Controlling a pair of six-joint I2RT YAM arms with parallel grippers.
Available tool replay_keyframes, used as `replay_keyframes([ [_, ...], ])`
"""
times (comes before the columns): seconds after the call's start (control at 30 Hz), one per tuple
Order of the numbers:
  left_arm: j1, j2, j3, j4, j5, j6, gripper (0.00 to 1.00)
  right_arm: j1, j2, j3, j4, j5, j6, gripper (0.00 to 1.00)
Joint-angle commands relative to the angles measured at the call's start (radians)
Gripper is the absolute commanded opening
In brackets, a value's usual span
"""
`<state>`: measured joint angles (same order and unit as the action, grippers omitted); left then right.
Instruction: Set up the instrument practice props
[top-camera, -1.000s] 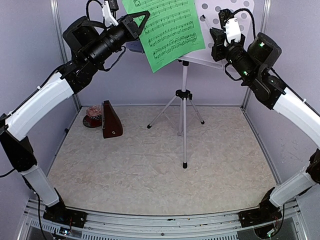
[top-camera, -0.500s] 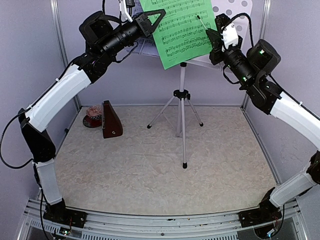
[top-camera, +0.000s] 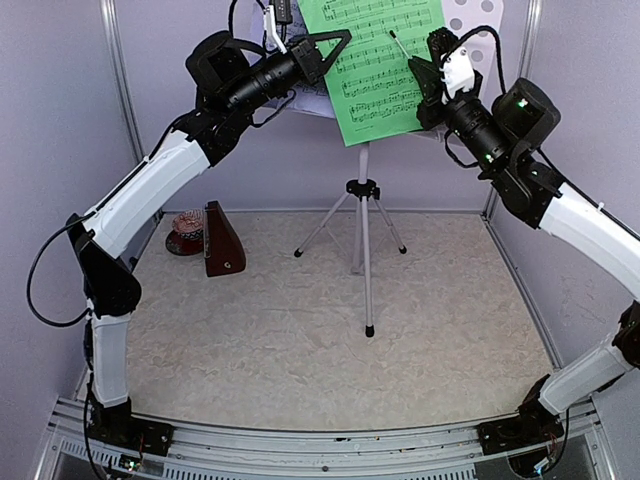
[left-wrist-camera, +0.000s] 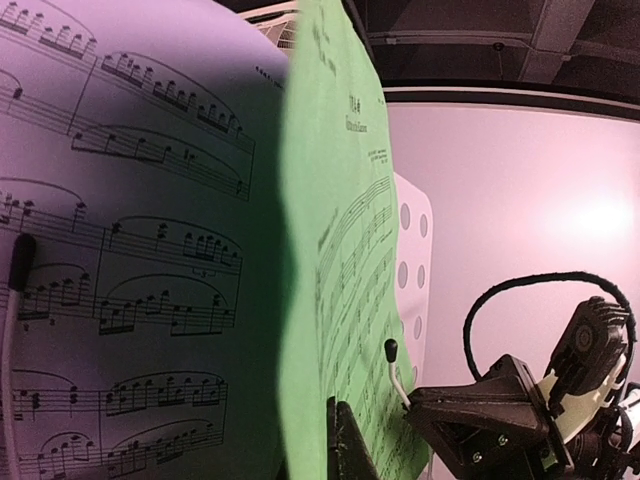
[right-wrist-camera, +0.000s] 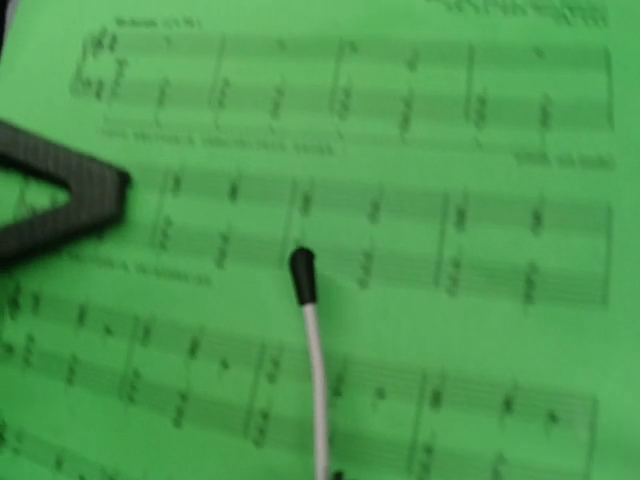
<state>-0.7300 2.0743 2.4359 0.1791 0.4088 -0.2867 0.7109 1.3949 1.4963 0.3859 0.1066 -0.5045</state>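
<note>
While the left fingers (right-wrist-camera: 95, 190) pinch shut on the left edge of the green music sheet (top-camera: 385, 60), keeping it up against the perforated desk (top-camera: 470, 20) of the music stand (top-camera: 365, 240), the right fingers (left-wrist-camera: 480, 410) are closed on the stand's thin black-tipped wire page holder (right-wrist-camera: 312, 350), which lies across the sheet's face. The lavender sheet (left-wrist-camera: 130, 250) shows just left of the green one. The tripod stands toward the far edge of the surface (top-camera: 330, 340), with the brown metronome (top-camera: 222, 240) upright near its far left corner.

Robot lab booth, plain walls (top-camera: 50, 120), aluminium frame (top-camera: 113, 90)

Green sheet (top-camera: 385, 70) farther right
</note>
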Motion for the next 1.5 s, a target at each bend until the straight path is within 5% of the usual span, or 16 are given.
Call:
replay_keyframes([
  [0.0,0.003,0.040,0.054,0.076,0.036,-0.031,0.00,-0.002,0.024,0.018,-0.050,-0.034,0.006,0.00],
  [0.2,-0.007,0.067,0.070,0.110,0.037,-0.030,0.00,-0.002,0.036,0.034,-0.059,-0.034,0.007,0.00],
  [0.33,-0.008,0.063,0.065,0.102,0.028,-0.017,0.00,-0.002,0.030,0.031,-0.053,-0.025,0.017,0.26],
  [0.43,-0.008,0.055,0.057,0.096,0.020,-0.009,0.00,-0.002,0.020,0.026,-0.050,-0.024,0.029,0.34],
  [0.67,-0.008,-0.064,-0.138,0.134,-0.040,0.013,0.32,-0.002,-0.038,-0.008,-0.054,-0.025,0.063,0.44],
  [0.83,-0.011,-0.172,-0.317,0.201,-0.092,0.010,0.43,-0.002,-0.100,-0.044,-0.056,-0.010,0.109,0.44],
  [1.23,-0.023,-0.173,-0.396,0.244,-0.115,-0.037,0.37,-0.004,-0.208,-0.111,-0.054,0.139,0.142,0.46],
  [1.47,-0.022,-0.125,-0.321,0.236,-0.106,-0.042,0.06,-0.083,-0.247,-0.130,-0.079,0.203,0.239,0.58],
])
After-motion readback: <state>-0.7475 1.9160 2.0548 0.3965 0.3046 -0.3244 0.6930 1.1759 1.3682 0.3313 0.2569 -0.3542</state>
